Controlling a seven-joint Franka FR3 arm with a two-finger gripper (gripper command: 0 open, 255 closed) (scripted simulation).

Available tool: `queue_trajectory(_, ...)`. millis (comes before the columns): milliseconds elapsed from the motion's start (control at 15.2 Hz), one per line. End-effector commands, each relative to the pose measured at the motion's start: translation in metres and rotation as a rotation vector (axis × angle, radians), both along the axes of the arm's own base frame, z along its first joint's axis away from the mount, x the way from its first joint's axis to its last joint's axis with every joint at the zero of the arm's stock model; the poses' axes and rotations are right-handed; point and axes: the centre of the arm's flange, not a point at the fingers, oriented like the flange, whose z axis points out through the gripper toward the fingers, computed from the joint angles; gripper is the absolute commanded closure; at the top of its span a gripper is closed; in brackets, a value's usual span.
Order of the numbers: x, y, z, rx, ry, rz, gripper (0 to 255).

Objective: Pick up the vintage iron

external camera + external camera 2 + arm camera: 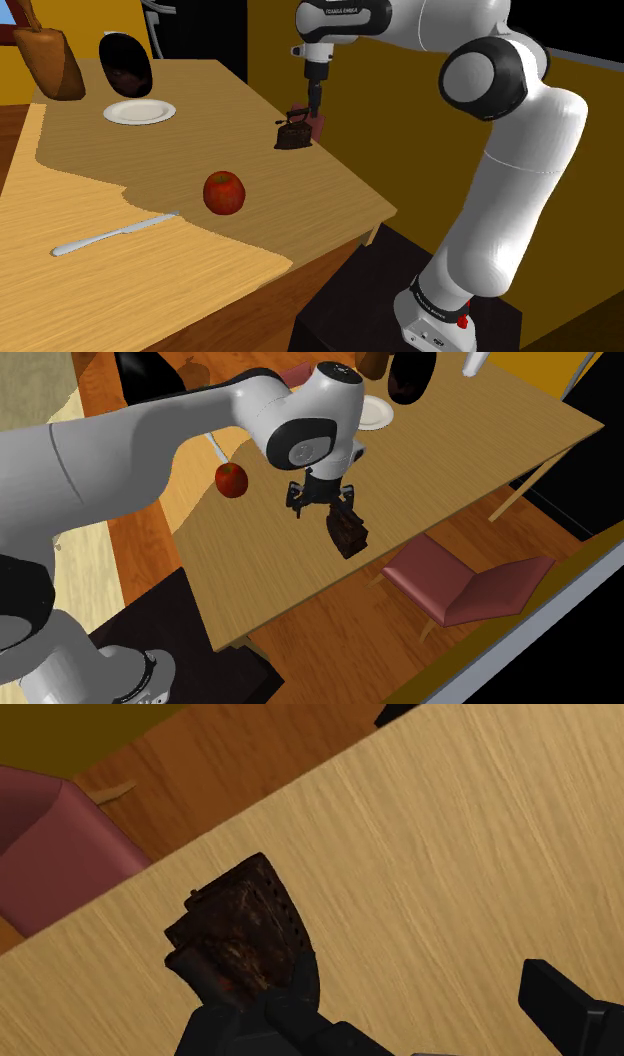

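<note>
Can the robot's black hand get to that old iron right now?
Probably yes. The gripper hangs open just above the iron, nothing between them. In the wrist view the iron lies by one finger, not in the gap, so a small sideways shift seems needed first.

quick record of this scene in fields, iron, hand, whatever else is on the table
iron: dark and rusty iron, standing on the table near the edge by the pink chair
hand: hand open, low over the iron, not gripping it
held: nothing
also on table: red apple, knife, white plate
</note>
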Motion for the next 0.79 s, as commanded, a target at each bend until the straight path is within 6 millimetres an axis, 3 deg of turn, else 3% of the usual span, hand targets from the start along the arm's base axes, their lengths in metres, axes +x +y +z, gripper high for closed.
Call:
queue_trajectory(0, 0.027, 0.002, -0.007, 0.0, -0.004, 0.07, 0)
queue_trajectory(330, 0.09, 0.015, -0.019, 0.001, -0.015, 0.232, 0)
queue_trajectory(726, 0.094, 0.016, -0.047, 0.001, -0.016, 0.245, 0)
